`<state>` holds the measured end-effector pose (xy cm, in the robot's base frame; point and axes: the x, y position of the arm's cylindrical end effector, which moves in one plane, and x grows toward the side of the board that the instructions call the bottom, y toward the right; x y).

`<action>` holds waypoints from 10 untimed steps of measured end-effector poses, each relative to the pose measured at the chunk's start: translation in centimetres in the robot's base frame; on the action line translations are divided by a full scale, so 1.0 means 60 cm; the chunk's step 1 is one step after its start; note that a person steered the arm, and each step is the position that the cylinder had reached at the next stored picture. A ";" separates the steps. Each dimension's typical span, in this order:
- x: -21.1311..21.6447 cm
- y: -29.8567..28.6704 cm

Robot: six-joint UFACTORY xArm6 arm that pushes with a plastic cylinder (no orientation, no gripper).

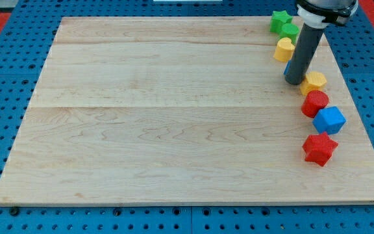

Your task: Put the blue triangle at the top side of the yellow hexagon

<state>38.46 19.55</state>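
Observation:
My tip (pixel 295 82) rests on the board near its right edge, with the dark rod rising to the view's top. A small sliver of blue (pixel 286 67) shows at the rod's left edge; the rest of that block is hidden behind the rod, so I cannot make out its shape. A yellow block that looks like a hexagon (pixel 314 82) lies just right of my tip, touching or nearly touching it. Another yellow block (pixel 284 49) lies above and left of the rod.
A green star (pixel 278 19) and a second green block (pixel 290 30) sit at the board's top right. Below the yellow hexagon lie a red rounded block (pixel 315 103), a blue cube (pixel 330 119) and a red star (pixel 319 149). The board's right edge is close by.

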 end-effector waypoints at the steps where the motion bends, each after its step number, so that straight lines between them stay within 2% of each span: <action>1: -0.003 -0.021; 2: -0.013 -0.055; 7: -0.050 -0.055; 10: -0.048 -0.003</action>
<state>35.60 19.39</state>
